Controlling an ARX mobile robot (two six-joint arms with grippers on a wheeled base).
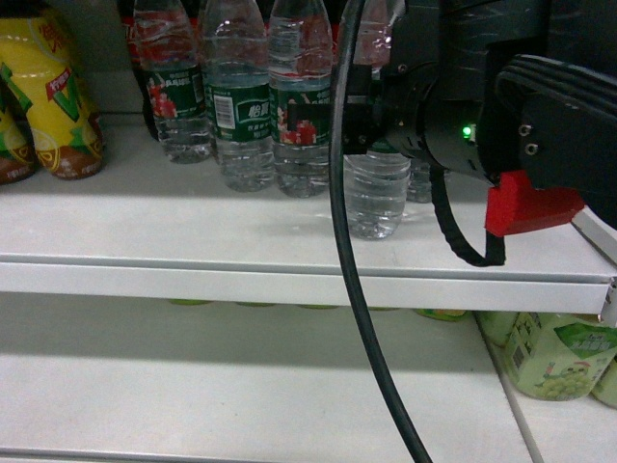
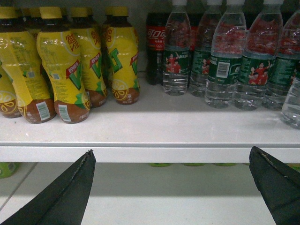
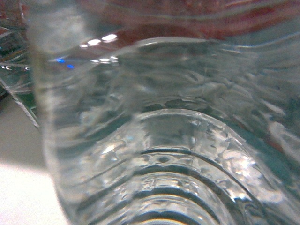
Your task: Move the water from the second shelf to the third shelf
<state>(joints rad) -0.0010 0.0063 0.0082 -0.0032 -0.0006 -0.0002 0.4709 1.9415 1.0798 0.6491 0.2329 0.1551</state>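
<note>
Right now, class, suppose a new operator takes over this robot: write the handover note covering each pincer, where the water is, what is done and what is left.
Left pincer: open, empty, level with the shelf edge, below the yellow drink bottles.
Right pincer: its fingers are not visible. Its arm is at the front water bottle, which fills the right wrist view, so a grip cannot be confirmed.
Water: that bottle stands forward of the row of water bottles, its base on the shelf.
Done: the approach to the bottle.
Left: confirm the grip, lift it and set it on the third shelf.
</note>
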